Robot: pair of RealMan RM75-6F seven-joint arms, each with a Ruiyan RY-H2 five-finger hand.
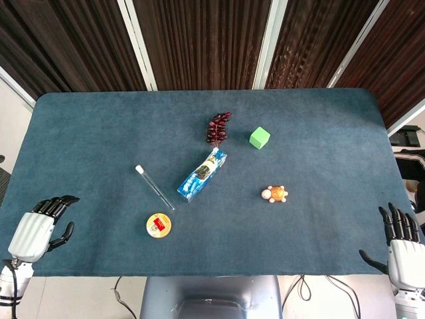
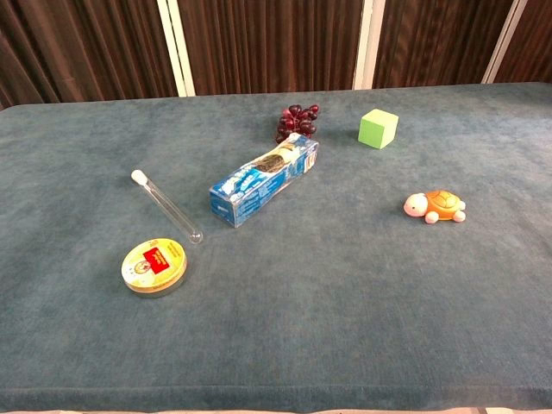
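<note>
I see my left hand (image 1: 38, 229) at the table's (image 1: 80, 133) near-left edge, fingers apart, holding nothing. The round tin (image 1: 159, 225) is the thing nearest it, well apart at about three o'clock, with the test tube (image 1: 155, 189) just beyond. My right hand (image 1: 400, 246) hangs off the near-right corner, fingers spread and empty; the toy turtle (image 1: 273, 194) lies at its ten o'clock.

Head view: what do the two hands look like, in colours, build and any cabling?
Both the left hand and the right hand have a pale silver-grey, smooth shell over the back and black, segmented fingers and thumb. A thin dark cable runs at the left wrist. The chest view shows neither hand.
</note>
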